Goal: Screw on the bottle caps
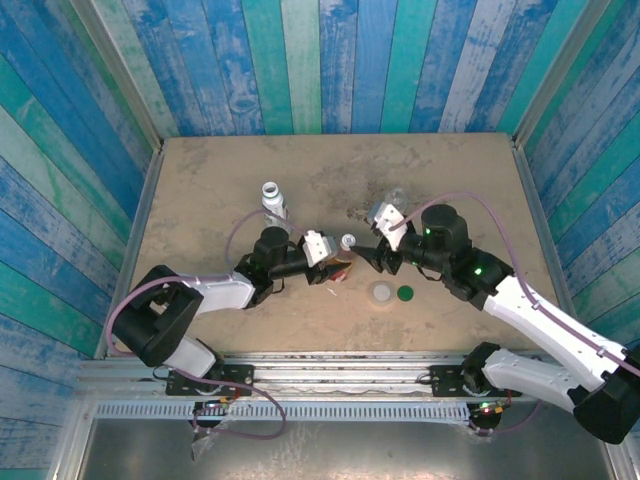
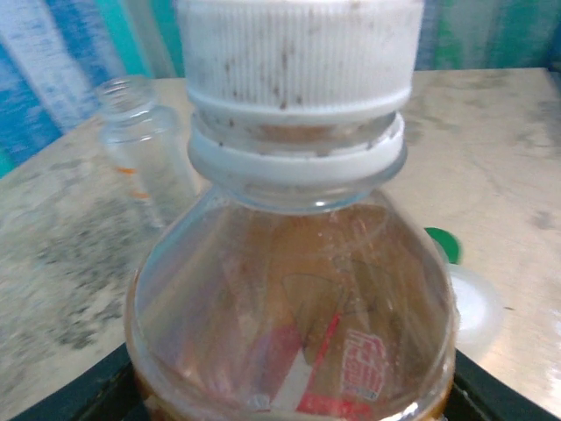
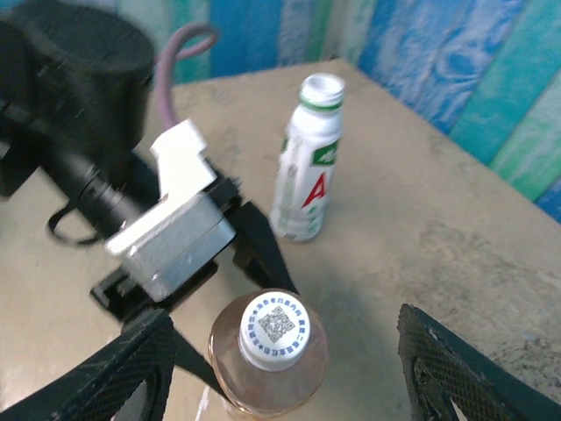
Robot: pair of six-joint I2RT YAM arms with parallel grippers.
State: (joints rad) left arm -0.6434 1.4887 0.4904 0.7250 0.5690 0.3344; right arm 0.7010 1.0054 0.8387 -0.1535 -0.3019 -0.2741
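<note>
Bottle caps: the tiny white-grey cap (image 3: 273,327) sits on the neck of the amber bottle (image 2: 289,316), with a printed code square on its top. How tightly it is screwed on cannot be told.
Loose caps: the wide translucent cap (image 1: 381,293) and the dark green cap (image 1: 405,293) lie just beside each other on the table (image 1: 200,180), on the arm-base side of the amber bottle.
Amber bottle: it stands near the table's middle between the two grippers, red label on its body.
Left gripper (image 1: 336,264): clamped on the amber bottle's body, below the shoulder.
Right gripper (image 1: 370,258): jaws spread, still short of the capped neck, touching neither cap nor bottle.
White-labelled bottle (image 3: 307,167): upright and uncapped, beyond the left gripper.
Clear bottle (image 2: 140,140): upright with an open mouth, farther back on the table.
</note>
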